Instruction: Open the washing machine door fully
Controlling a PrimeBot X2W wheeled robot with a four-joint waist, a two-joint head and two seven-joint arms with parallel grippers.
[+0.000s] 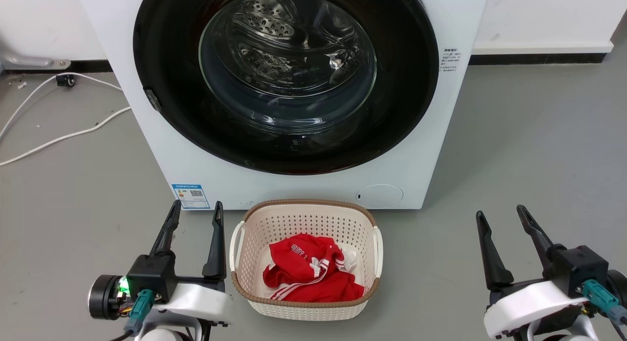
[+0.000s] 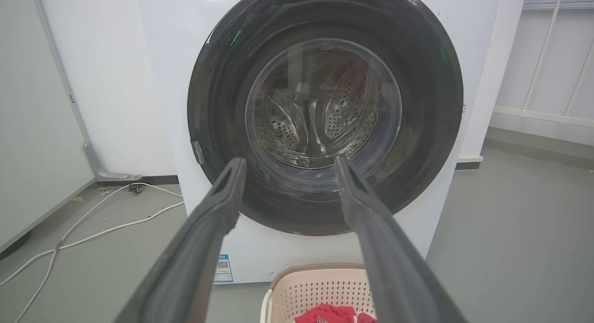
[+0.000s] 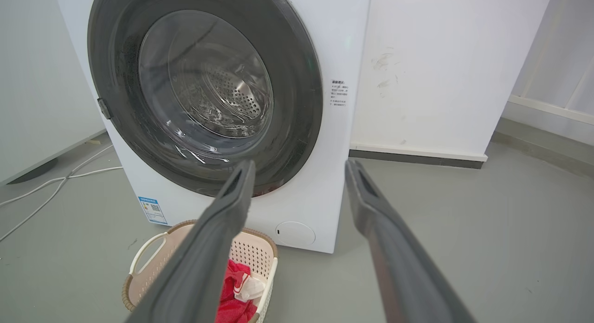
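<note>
The washing machine [image 1: 303, 184] stood on the grey floor [image 1: 529, 150] against a white wall [image 1: 543, 17], its white front facing the robot. The washing machine door [image 1: 406, 86], a wide glossy black ring around a bulging clear glass bowl, lay flat against the front of the machine, shut. Through the glass the holed steel drum [image 1: 264, 17] could be seen. A small dark catch [image 1: 153, 99] sat on the door's left edge in the head view. Low on the machine's front were a blue label [image 1: 191, 196] at the left and a small round cap [image 1: 379, 195] at the right.

Just in front of the machine stood a cream basket [image 1: 306, 204] with a brown rim, and in it lay a crumpled red garment [image 1: 308, 275] with white stripes. A white cable [image 1: 63, 135] trailed over the floor to the left of the machine.

The left gripper [image 1: 197, 205] was at the lower left of the head view, just beside the basket's left side. Its 2 dark fingers were spread apart, held nothing, and pointed toward the machine without touching it. The right gripper [image 1: 500, 211] was at the lower right, well apart from the basket and from the machine. Its 2 fingers were also spread and empty. In the left wrist view the fingers [image 2: 218, 211] framed the lower part of the door; in the right wrist view the fingers [image 3: 371, 207] pointed at the machine's lower right corner and the floor beside it. Neither gripper touched the door.
</note>
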